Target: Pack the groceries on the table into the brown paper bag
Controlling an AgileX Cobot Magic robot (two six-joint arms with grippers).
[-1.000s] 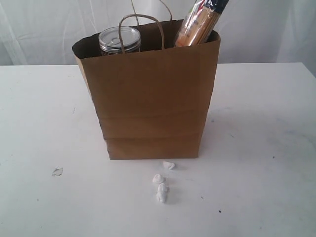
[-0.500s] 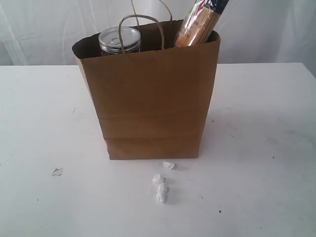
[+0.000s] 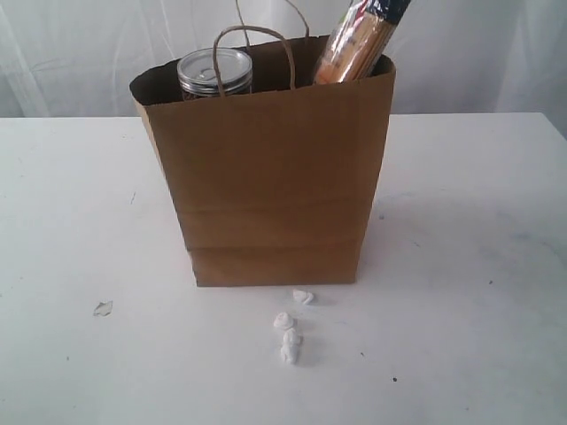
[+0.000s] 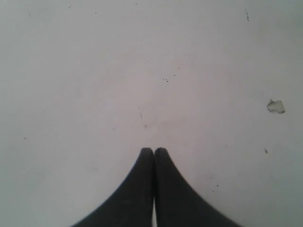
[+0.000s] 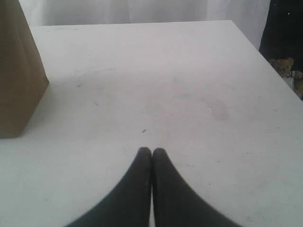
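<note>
The brown paper bag (image 3: 270, 177) stands upright in the middle of the white table (image 3: 478, 266). A clear jar (image 3: 214, 73) with a pale lid shows above the bag's rim on the left, and the long spaghetti packet (image 3: 359, 40) sticks out on the right. The other groceries are hidden. Neither arm appears in the exterior view. My left gripper (image 4: 154, 150) is shut and empty over bare tabletop (image 4: 94, 71). My right gripper (image 5: 152, 150) is also shut and empty over the table (image 5: 165, 71), with a corner of the bag (image 5: 16, 80) off to one side.
Several small white crumpled scraps (image 3: 291, 332) lie on the table just in front of the bag. A small clear scrap (image 3: 103, 308) lies at the front left and shows as a scrap (image 4: 275, 106) in the left wrist view. A white curtain (image 3: 80, 53) hangs behind.
</note>
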